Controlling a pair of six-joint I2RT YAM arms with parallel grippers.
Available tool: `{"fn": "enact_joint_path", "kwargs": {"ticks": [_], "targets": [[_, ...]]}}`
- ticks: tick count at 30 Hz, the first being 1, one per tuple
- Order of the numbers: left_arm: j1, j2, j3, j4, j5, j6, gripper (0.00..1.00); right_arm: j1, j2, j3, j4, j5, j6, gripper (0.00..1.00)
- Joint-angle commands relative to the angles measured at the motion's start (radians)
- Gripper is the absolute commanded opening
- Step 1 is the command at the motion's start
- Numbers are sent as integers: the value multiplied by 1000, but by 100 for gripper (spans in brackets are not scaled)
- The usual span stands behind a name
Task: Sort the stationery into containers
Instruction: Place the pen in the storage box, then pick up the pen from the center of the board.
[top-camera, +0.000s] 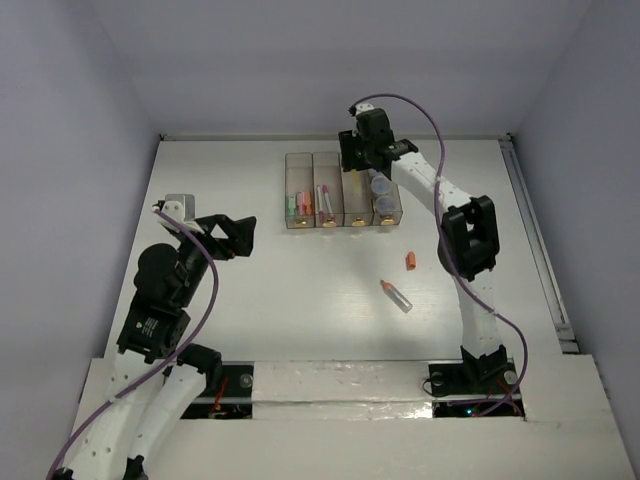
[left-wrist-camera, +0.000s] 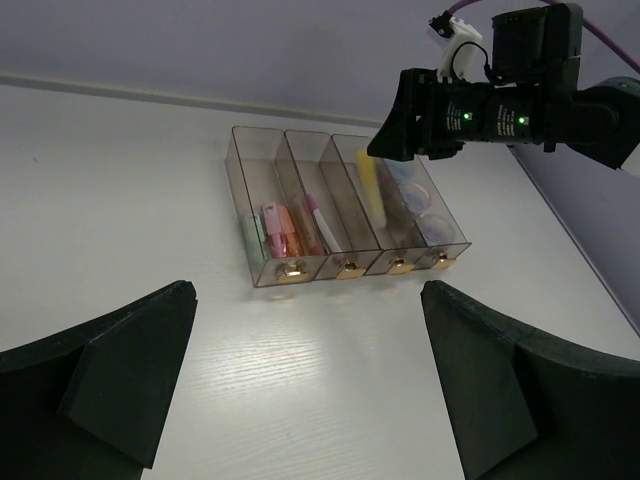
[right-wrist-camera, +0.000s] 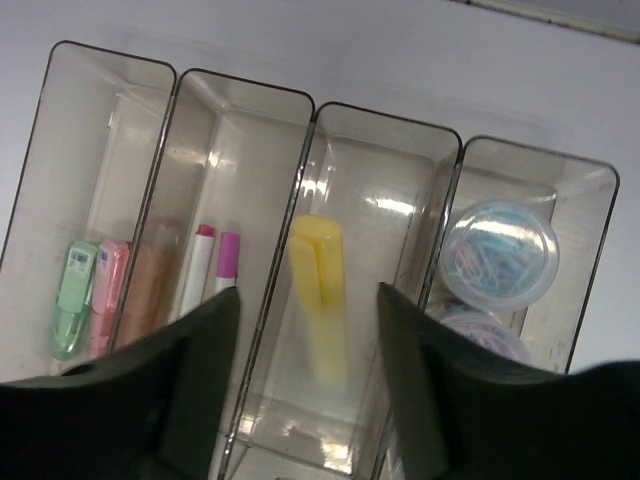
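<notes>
Right tool (right-wrist-camera: 307, 300) spread, gripping nothing; yellow marker (right-wrist-camera: 320, 250) lies free directly below it in third bin (right-wrist-camera: 400, 180), its own sort slot, I reckon; left tool (left-wrist-camera: 308, 300) wide, empty, standing off; orange stick (top-camera: 412, 261) and pink-tipped pen (top-camera: 396, 296) on table (top-camera: 250, 320) in front of the bins, unsorted.

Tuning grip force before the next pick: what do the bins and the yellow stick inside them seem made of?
The bins look like smoky transparent plastic, glossy: see-through walls with bright glints. The yellow stick is probably opaque plastic, satin finish: even colour, soft sheen.
</notes>
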Motion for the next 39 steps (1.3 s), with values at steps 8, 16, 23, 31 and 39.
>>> {"fn": "enact_joint_path", "kwargs": {"ticks": [8, 16, 23, 31, 39], "targets": [[17, 1, 0, 41, 7, 11, 94, -3, -252, -250, 84, -33, 8, 66], [17, 12, 1, 47, 27, 8, 94, 17, -675, -876, 155, -145, 94, 17], [8, 29, 3, 54, 44, 3, 94, 26, -878, -1173, 11, -140, 211, 17], [-2, 42, -4, 64, 71, -9, 94, 44, -829, -1264, -65, -185, 269, 42], [-11, 58, -8, 63, 93, -15, 94, 116, -728, -1281, -48, -206, 292, 42]]}}
